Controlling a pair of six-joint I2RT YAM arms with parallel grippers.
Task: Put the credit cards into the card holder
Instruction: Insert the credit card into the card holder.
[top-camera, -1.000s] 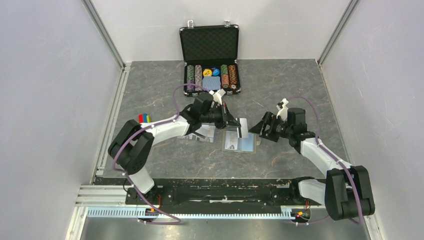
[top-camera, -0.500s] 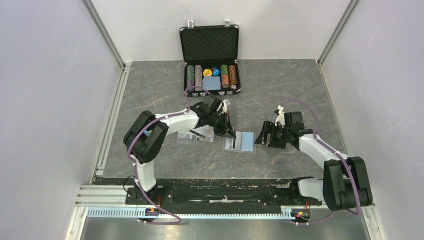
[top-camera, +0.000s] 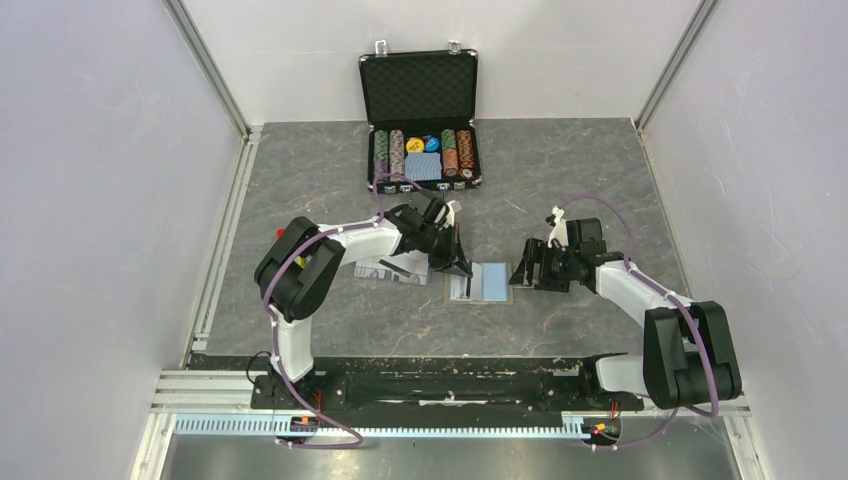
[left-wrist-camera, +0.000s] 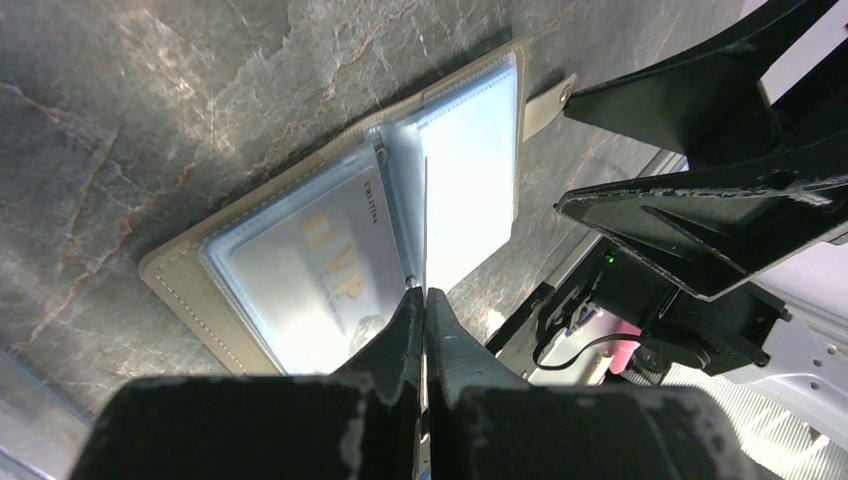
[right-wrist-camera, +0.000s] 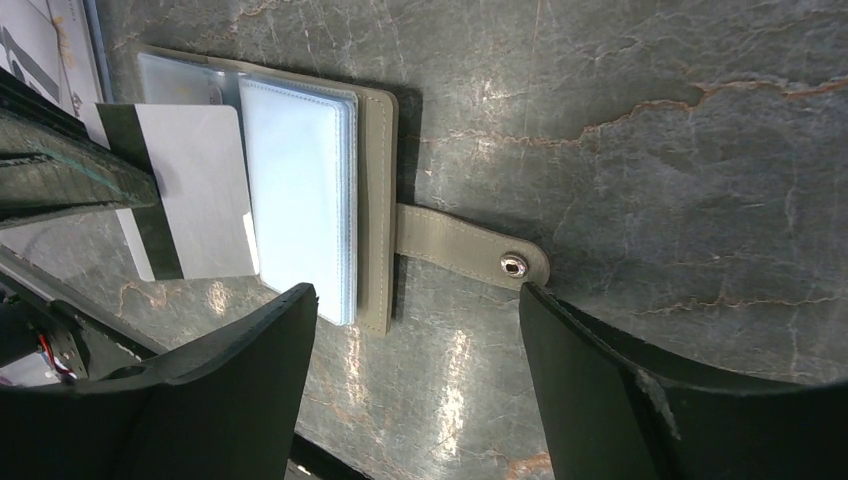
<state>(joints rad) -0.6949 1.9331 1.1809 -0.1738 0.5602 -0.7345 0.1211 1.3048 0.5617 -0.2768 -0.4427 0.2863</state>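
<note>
A grey marbled counter (top-camera: 590, 180) seen from above, with two robot arms reaching in from the near edge. The card holder (top-camera: 492, 282) lies open and flat near the middle of the counter, between the arms. Its long axis runs left to right, its pale blue pockets face up, and its tab clasp (right-wrist-camera: 470, 255) points right, flat on the counter.

The left pincer (top-camera: 456, 266) is clenched on a credit card (right-wrist-camera: 195, 190), holding it over the left half of the holder. From the left wrist the card (left-wrist-camera: 424, 215) shows only as a thin edge rising from the closed fingertips (left-wrist-camera: 424, 300). From the right wrist its back shows, with the dark stripe running parallel to the holder's fold. A second card (left-wrist-camera: 330, 275) with gold lettering sits inside a clear left-hand pocket of the holder (left-wrist-camera: 180, 290).

The right pincer (right-wrist-camera: 417, 295) is released, its fingers spread wide on either side of the tab, just off the holder's right edge (right-wrist-camera: 375, 200). Whether it touches the tab cannot be told.

A black case of poker chips (top-camera: 420, 150) stands open at the far edge.
</note>
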